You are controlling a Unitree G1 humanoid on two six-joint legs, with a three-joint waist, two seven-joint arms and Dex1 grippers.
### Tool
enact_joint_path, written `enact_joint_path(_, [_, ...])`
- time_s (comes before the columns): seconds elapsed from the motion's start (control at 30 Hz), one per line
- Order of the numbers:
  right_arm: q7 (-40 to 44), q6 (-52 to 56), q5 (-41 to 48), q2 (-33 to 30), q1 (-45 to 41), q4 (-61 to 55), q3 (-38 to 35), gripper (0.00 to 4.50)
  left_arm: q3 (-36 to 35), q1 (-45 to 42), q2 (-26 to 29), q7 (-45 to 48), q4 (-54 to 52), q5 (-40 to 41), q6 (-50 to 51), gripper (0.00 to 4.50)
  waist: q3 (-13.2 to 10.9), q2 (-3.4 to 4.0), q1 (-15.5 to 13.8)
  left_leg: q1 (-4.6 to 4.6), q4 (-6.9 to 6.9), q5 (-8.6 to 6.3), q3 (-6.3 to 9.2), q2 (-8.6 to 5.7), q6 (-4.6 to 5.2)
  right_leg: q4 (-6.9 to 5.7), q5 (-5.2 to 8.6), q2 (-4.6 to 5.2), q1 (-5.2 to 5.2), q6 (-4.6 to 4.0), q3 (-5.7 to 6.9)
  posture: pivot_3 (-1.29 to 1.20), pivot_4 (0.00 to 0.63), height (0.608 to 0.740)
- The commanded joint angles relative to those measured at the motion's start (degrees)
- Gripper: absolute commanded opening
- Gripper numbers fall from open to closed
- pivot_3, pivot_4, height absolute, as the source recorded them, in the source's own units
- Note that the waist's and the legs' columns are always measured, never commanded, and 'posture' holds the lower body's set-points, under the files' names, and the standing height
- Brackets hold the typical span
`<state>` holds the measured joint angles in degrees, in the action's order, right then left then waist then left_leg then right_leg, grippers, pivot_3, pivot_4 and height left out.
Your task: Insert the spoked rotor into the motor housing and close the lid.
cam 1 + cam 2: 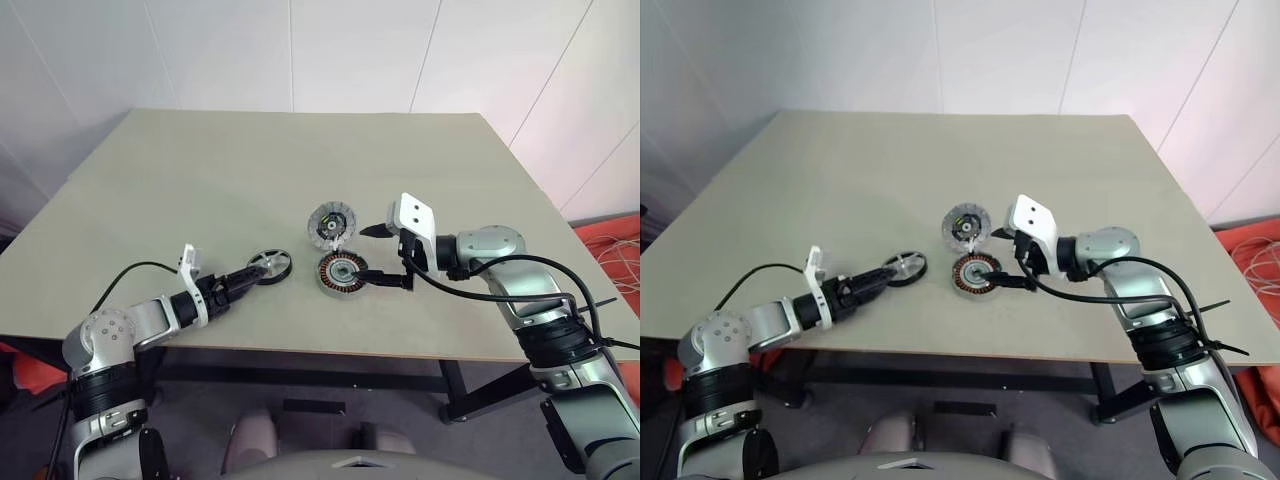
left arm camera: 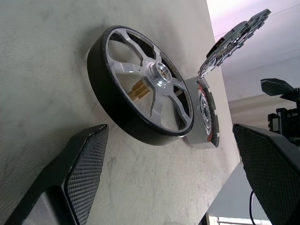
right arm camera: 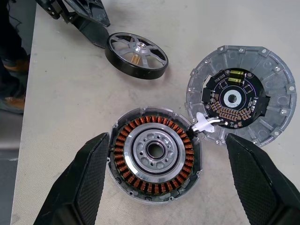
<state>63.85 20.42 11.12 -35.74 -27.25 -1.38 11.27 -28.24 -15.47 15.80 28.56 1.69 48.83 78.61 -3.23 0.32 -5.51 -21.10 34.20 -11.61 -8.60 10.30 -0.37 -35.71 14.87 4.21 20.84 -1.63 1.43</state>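
The spoked rotor (image 1: 271, 264) lies flat on the table near its front edge, black rim around a silver spoked face. My left gripper (image 1: 255, 275) is open, low over the table, its fingertips just short of the rotor (image 2: 140, 84). To the rotor's right sits the motor housing (image 1: 340, 273), its copper windings ringing a silver hub (image 3: 154, 152). The lid (image 1: 330, 224) stands tilted up at the housing's far side, circuit board (image 3: 234, 98) showing, joined to it by a white connector. My right gripper (image 1: 388, 255) is open, one finger on each side of the housing's right edge.
The tan table (image 1: 250, 170) stretches far back and to both sides. Its front edge (image 1: 300, 350) runs close below the parts. A black cable (image 1: 500, 290) hangs along my right arm. Red material and cords lie on the floor at the right (image 1: 610, 250).
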Motion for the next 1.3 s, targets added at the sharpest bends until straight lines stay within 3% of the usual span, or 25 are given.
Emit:
enact_joint_path(0.03, [-0.1,-0.3,1.1,0.1,-1.4,-2.9,-0.9,4.45,0.2,-0.6,-0.5,0.0,-1.4,1.7,-1.8,4.5,0.0,0.0,0.0,0.01,0.0,0.0,0.0,0.0,0.0,0.0,0.0,0.0,0.0,0.0,0.0,0.0,0.0,0.74])
enact_joint_path(0.5, [0.0,-0.6,1.2,0.4,-1.2,-2.9,-0.7,4.45,-5.0,-2.7,-5.3,-6.1,4.0,5.7,-4.7,4.5,0.0,-0.03,0.0,-0.03,-0.01,-0.02,0.0,0.0,0.03,0.03,0.0,0.0,0.02,0.0,0.0,0.0,0.0,0.74])
enact_joint_path(0.6, [0.0,-0.7,1.2,0.4,-1.1,-2.8,-0.8,4.5,-4.5,-2.4,-5.6,-6.4,4.8,5.7,-5.6,3.89,0.0,-0.04,0.0,-0.03,-0.01,-0.02,0.0,-0.01,0.03,0.04,0.0,0.0,0.02,0.0,0.0,0.0,0.0,0.74])
enact_joint_path(0.93, [0.0,-0.8,1.2,0.0,-0.7,-2.9,-1.0,4.5,-4.1,-2.3,-6.9,-6.7,6.3,6.3,-7.9,0.57,0.0,-0.06,0.0,-0.05,-0.01,-0.03,0.0,0.0,0.05,0.07,0.0,0.0,0.02,0.0,0.0,0.0,0.0,0.74])
enact_joint_path(0.97, [0.0,-0.8,1.2,-0.1,-0.7,-2.9,-1.1,4.5,-3.9,-2.4,-6.7,-6.6,6.4,6.4,-8.2,0.4,0.0,-0.06,0.0,-0.04,-0.01,-0.03,0.0,0.0,0.04,0.07,0.0,0.0,0.02,0.0,0.0,0.0,0.0,0.74])
enact_joint_path(1.3, [-0.1,-0.7,1.3,-0.8,0.0,-2.9,-1.8,4.5,-4.6,-2.6,-3.1,-6.4,2.3,12.4,-2.7,0.41,-0.1,-0.11,0.0,-0.06,-0.02,-0.03,-0.01,0.0,0.05,0.08,0.0,0.0,0.04,0.0,0.0,0.0,0.0,0.74])
